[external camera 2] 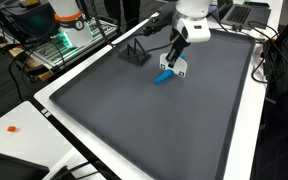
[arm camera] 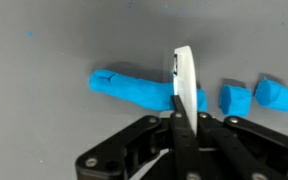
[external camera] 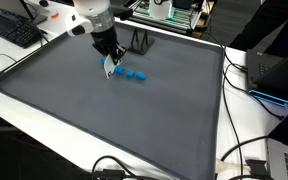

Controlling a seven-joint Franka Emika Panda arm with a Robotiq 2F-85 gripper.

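Note:
My gripper (arm camera: 184, 118) is shut on a thin white blade (arm camera: 184, 72) that points straight down onto the mat. The blade's edge stands across a blue dough roll (arm camera: 129, 90), near the roll's right end. Two short cut blue pieces (arm camera: 235, 99) (arm camera: 275, 94) lie just right of the blade. In both exterior views the gripper (external camera: 109, 56) (external camera 2: 177, 55) hangs low over the blue dough (external camera: 132, 74) (external camera 2: 163, 77), with the white blade (external camera: 108, 67) (external camera 2: 176, 68) beside it. Whether the blade touches the mat is hidden.
A dark grey mat (external camera: 114, 120) (external camera 2: 154, 120) covers the white table. A small black stand (external camera: 141, 42) (external camera 2: 134, 52) sits near the mat's far edge. A keyboard (external camera: 14, 30), a laptop (external camera: 276, 72) and cables (external camera: 234, 165) lie off the mat.

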